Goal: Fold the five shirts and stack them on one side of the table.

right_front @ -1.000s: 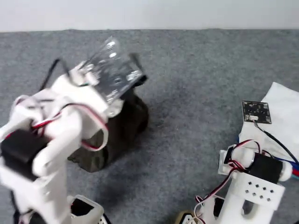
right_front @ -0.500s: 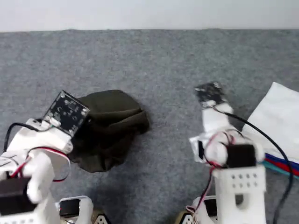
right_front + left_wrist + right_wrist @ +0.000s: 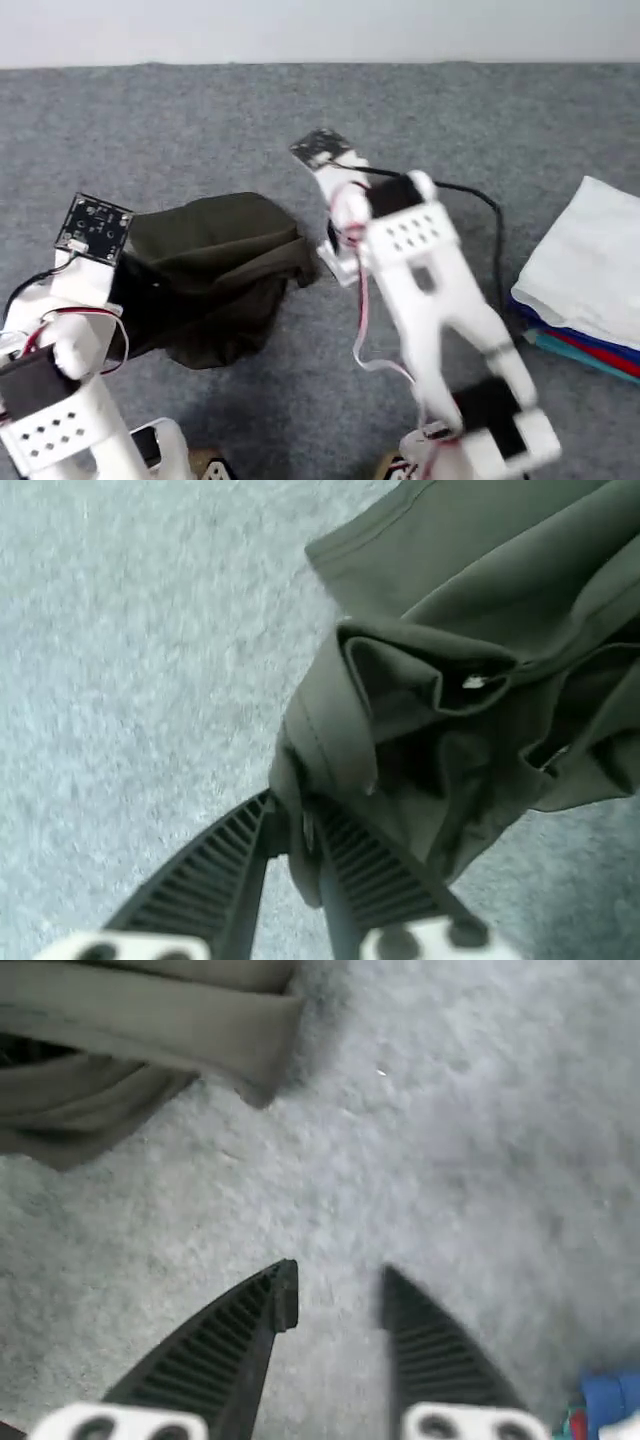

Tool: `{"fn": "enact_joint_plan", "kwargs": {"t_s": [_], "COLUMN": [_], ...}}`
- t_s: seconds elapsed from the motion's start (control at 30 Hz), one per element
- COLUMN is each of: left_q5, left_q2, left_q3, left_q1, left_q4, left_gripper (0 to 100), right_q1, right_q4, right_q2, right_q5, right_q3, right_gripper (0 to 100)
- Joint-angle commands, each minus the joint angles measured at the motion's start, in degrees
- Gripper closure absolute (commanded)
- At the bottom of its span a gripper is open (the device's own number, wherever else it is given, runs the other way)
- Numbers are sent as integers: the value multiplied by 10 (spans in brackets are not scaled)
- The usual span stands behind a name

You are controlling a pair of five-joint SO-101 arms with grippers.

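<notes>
Green shirt [image 3: 215, 265], crumpled, centre-left on counter [image 3: 450, 130]: left pincer [image 3: 292, 818] clamped on its hem, right pincer [image 3: 338, 1280], parted and empty, newly swung over from stack [image 3: 590, 290] at right; final fold likely starting.

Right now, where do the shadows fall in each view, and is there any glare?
High view: the light is even, with no glare; a soft shadow lies on the table along the green shirt edge. Left wrist view: the green shirt's inner folds are dark. Right wrist view: a faint shadow lies under the green shirt's hem.
</notes>
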Motion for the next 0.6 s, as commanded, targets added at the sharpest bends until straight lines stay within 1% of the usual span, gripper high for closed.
{"fn": "enact_joint_plan", "kwargs": {"t_s": [0.0,0.13,0.3,0.4,0.57], "left_q5": [-4,-3,-2,-2,-2], "left_q2": [-4,-4,-4,-4,-4], "left_q3": [16,40,53,53,58], "left_q1": [-25,-41,-43,-43,-43], "left_q4": [-38,-60,-62,-62,-62], "left_gripper": [987,987,987,987,987], "right_q1": [-26,-48,-71,-74,-73], "right_q4": [4,4,4,-2,-11], "right_q2": [92,183,262,296,370], "right_q5": [-2,-1,-1,-1,20], "right_q3": [-105,-172,-215,-236,-290], "right_gripper": [783,783,782,782,784]}}
